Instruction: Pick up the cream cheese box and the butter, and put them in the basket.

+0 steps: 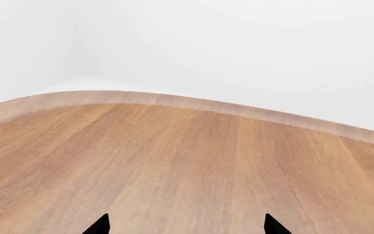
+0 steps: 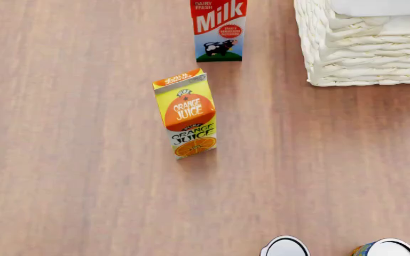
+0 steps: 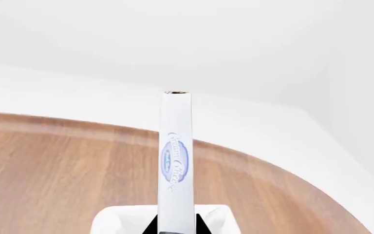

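In the right wrist view my right gripper (image 3: 176, 228) is shut on the cream cheese box (image 3: 176, 156), a thin white box seen edge-on with a blue oval logo. It sticks straight out from the jaws. Behind its base shows a white rounded rim that looks like the basket (image 3: 115, 220). The head view has the white wicker basket (image 2: 354, 53) at the top right. My left gripper (image 1: 187, 226) is open and empty over bare wood, only its black fingertips (image 1: 99, 225) showing. The butter is out of view.
An orange juice carton (image 2: 186, 113) stands mid-table and a milk carton (image 2: 219, 29) behind it, left of the basket. The curved table edge (image 1: 194, 103) lies ahead of the left gripper. Two round white container tops (image 2: 285, 247) show at the head view's bottom.
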Motion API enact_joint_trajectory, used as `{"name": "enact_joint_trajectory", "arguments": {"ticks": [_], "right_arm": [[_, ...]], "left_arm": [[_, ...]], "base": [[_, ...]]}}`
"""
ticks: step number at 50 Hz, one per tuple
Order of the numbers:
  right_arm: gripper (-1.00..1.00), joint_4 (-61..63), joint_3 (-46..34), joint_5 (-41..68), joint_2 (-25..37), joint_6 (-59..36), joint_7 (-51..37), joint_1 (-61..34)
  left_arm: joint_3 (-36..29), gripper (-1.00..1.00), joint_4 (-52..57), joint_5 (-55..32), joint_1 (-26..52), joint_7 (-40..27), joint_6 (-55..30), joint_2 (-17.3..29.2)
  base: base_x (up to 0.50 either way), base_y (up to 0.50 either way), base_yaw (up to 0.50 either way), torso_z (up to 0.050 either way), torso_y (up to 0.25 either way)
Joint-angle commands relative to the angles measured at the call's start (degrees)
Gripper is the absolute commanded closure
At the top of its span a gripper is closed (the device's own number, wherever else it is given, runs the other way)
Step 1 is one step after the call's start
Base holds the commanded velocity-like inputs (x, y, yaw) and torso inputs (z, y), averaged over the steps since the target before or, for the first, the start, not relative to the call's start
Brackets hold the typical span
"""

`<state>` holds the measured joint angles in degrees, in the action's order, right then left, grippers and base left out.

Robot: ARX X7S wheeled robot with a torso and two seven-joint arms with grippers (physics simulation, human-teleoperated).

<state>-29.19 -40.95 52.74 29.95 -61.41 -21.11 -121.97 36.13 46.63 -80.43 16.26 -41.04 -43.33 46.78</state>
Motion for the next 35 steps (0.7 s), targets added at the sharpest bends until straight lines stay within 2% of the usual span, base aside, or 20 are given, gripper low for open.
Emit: {"name": "enact_joint_trajectory", "arguments": {"ticks": [1, 35], "right_arm": [[1.0, 1.2, 2.4, -0.2, 0.9, 0.9, -2.2, 3.6], [1.0, 1.3, 3.2, 1.5, 1.7, 2.0, -2.6, 11.3]], "left_arm": [[-0.3, -1.0, -0.2, 0.4, 0.1, 0.2, 0.2, -0.1], [0.6, -1.0, 0.2, -0.6, -0.4, -0.4, 0.5, 0.4]], "base": [[0.0, 0.0, 0.0, 0.0, 0.0], [0.0, 0.0, 0.0, 0.0, 0.001]]}}
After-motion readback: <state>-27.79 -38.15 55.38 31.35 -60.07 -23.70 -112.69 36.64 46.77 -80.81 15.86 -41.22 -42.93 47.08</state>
